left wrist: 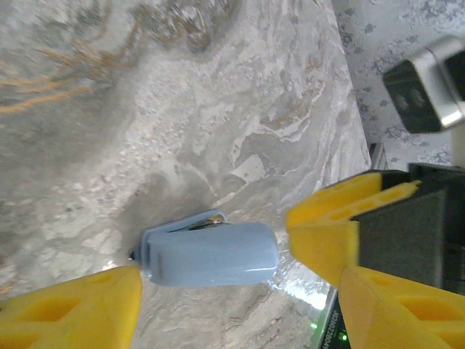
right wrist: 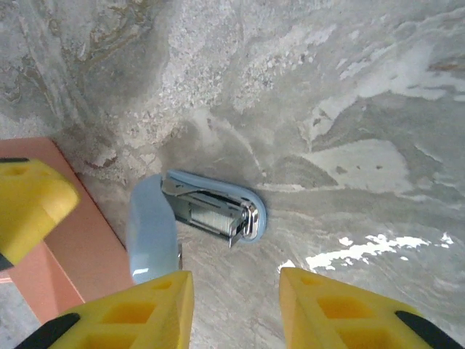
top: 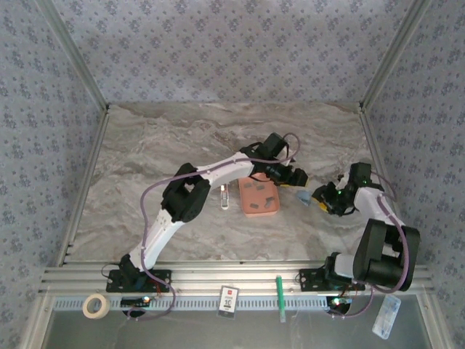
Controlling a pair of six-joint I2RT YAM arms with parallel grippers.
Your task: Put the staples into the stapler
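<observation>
**A:** How far along is the loading?

**B:** Partway, I judge. The small pale-blue plastic stapler (right wrist: 203, 211) lies on the grey marbled tabletop (right wrist: 378, 94), its shell hinged up off the narrow silvery rail. A grey ribbed strip sits in that rail. It looks like staples (right wrist: 211, 216), though I can't be certain.

**A:** So what is left?

**B:** If that strip is properly seated, the shell has to be swung down and shut. The salmon-pink rectangular plastic tray (right wrist: 80, 251) sits just beside the stapler. Several more small grey strips can be seen in it from above.

**A:** Where do the jaws stand?

**B:** The left gripper (left wrist: 213, 246) has its yellow fingers wide, one off each end of the stapler, which lies beyond their tips. In the right wrist view a sliver of tray shows between one left finger and the shell. I read that as standing clear, not squeezing.

**A:** And the right?

**B:** The right gripper (right wrist: 236, 280) has its jaws moderately apart with nothing between them. The stapler lies just ahead of its fingertips, nearer the finger on the tray side, apart from both.
</observation>
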